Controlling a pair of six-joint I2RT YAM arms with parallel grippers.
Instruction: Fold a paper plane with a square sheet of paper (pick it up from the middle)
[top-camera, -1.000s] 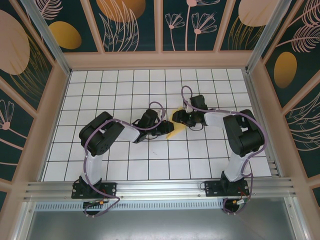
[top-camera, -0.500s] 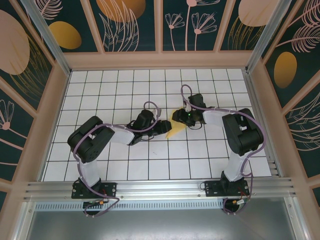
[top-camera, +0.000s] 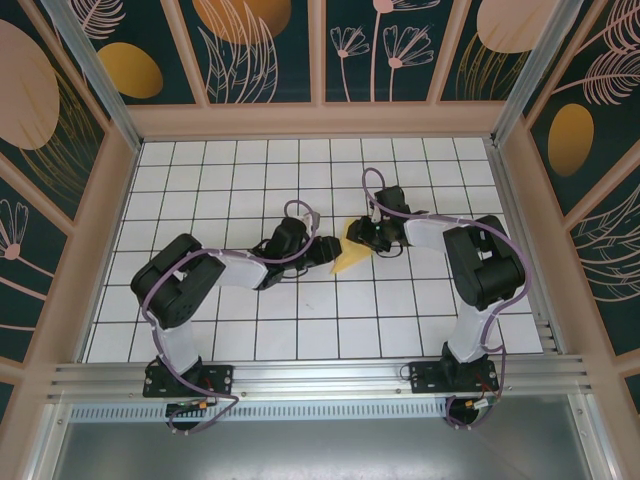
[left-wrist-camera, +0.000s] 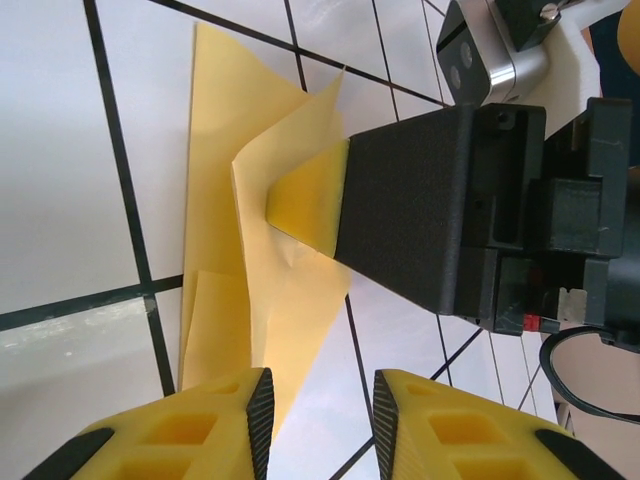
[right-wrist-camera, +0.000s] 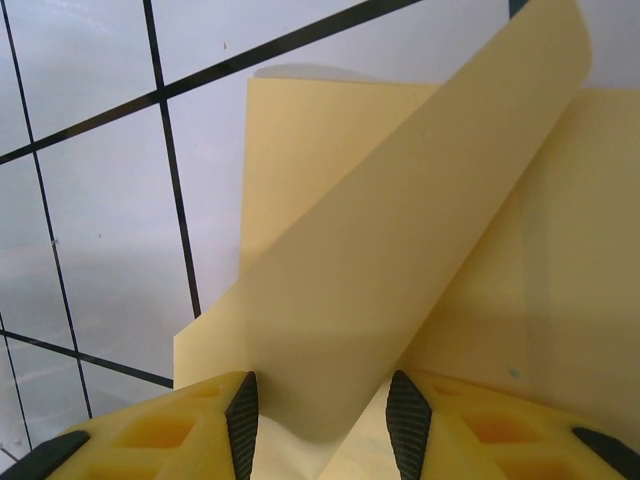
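The square sheet of paper (top-camera: 349, 259) is a creased yellow wedge lying on the white grid table between the two grippers. In the left wrist view the paper (left-wrist-camera: 225, 160) lies flat with a raised fold in its middle. My right gripper (top-camera: 363, 238) reaches onto that fold from the right. In the right wrist view a curled flap of the paper (right-wrist-camera: 400, 270) stands up between the right gripper's (right-wrist-camera: 320, 420) spread fingers. My left gripper (top-camera: 326, 251) is at the wedge's left edge; its fingers (left-wrist-camera: 230, 425) are apart, and the left gripper (left-wrist-camera: 320, 425) is open over the paper's narrow tip.
The wooden frame (top-camera: 320, 120) with patterned panels walls in the grid table (top-camera: 200, 190) on three sides. A metal rail (top-camera: 320, 375) runs along the near edge by the arm bases. Both forearms lie low across the middle of the table.
The left gripper has risen a little and has stayed at the paper's edge. More of the yellow wedge shows below the grippers. The right gripper has barely shifted.
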